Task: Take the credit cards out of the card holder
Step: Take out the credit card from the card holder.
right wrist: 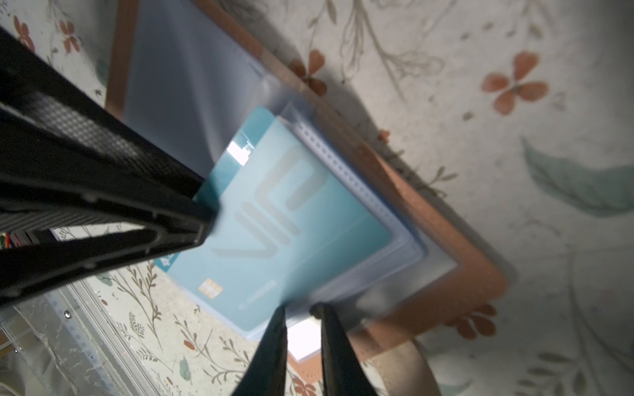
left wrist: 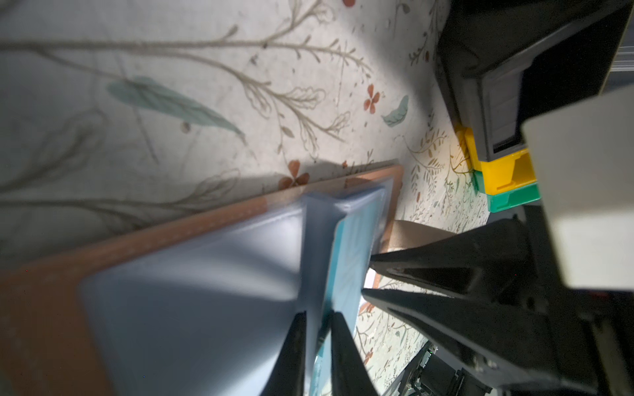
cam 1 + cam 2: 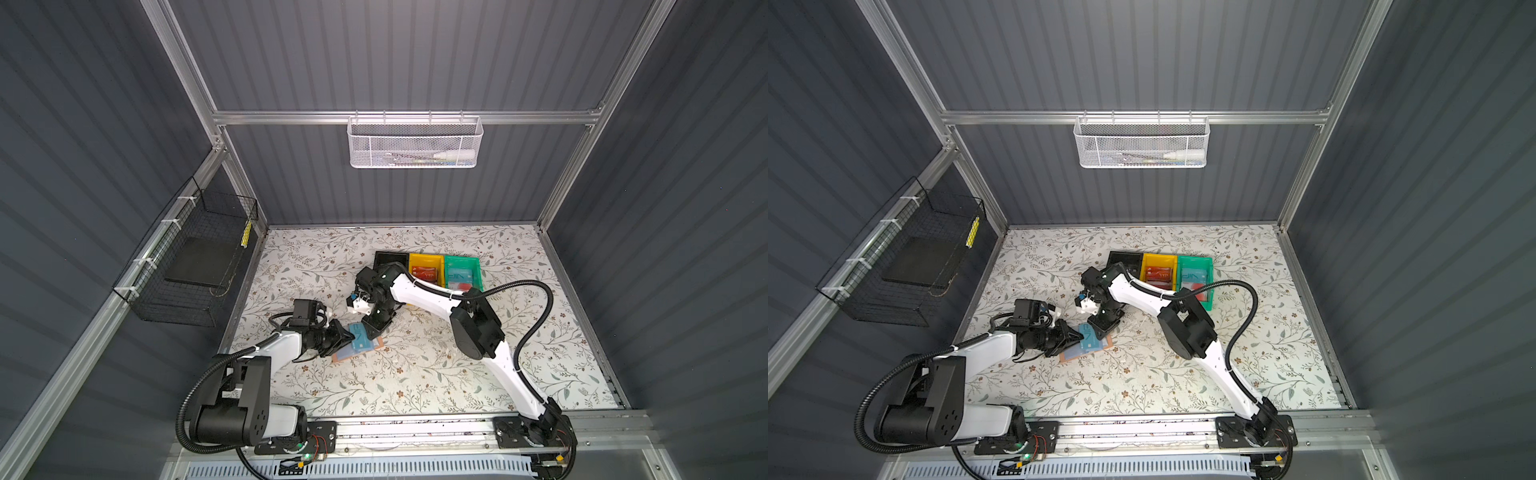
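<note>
Robot lab test cell: alu frame, grey panel walls.

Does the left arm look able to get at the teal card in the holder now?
Probably yes: the teal card sticks partly out of its sleeve, and the left gripper has its jaws around the bare edge.

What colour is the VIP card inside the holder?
Teal card, clearest in the right wrist view.

The card holder lies on the table, before three bins.
</note>
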`<state>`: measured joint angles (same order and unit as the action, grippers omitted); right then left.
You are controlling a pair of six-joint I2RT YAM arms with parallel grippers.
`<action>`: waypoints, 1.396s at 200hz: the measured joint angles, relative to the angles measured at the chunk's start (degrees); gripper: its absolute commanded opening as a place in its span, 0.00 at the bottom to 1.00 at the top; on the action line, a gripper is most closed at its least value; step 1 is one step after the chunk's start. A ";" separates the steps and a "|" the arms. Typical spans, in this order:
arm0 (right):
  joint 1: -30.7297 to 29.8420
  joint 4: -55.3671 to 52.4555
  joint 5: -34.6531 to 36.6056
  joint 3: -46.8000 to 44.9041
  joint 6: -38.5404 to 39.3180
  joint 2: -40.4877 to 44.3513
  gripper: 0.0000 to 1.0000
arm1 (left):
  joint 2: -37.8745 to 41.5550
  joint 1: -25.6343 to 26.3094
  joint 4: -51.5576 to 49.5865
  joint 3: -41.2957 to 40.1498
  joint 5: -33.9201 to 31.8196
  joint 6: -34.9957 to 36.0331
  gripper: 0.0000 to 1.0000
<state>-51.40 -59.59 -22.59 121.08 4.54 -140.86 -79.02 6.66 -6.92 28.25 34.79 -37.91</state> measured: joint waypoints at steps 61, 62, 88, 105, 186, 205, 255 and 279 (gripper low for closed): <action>0.00 -0.02 -0.11 -0.02 0.00 0.00 0.23 | -0.07 0.00 1.27 -0.52 1.49 0.15 0.02; 0.00 -0.02 -0.11 -0.02 0.00 0.00 0.23 | -0.07 0.00 1.27 -0.52 1.49 0.15 0.02; 0.09 0.02 -0.28 -0.11 0.00 0.00 0.24 | -0.07 0.00 1.22 -0.52 1.46 0.66 0.00; 0.15 0.02 -0.39 -0.11 0.00 0.00 0.24 | -0.07 0.00 1.20 -0.52 1.42 1.09 0.00; 0.35 0.09 -1.03 -0.28 0.02 0.00 0.25 | -0.72 0.00 -2.69 0.87 -1.18 6.29 0.00; 0.42 0.09 -1.27 -0.31 0.02 0.00 0.24 | -0.20 0.00 -4.50 1.64 -2.16 6.95 0.00; 0.59 0.07 -1.68 -0.31 0.02 -0.11 0.25 | 1.22 0.00 -9.40 3.23 -4.70 7.80 0.00; 0.59 0.07 -1.68 -0.31 0.02 -0.11 0.25 | 2.73 0.00 -12.98 4.44 -7.17 7.96 0.00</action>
<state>-50.81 -59.53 -24.27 120.77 4.56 -140.97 -76.29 6.66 -19.90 32.69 27.62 -29.95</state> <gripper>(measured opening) 0.245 0.042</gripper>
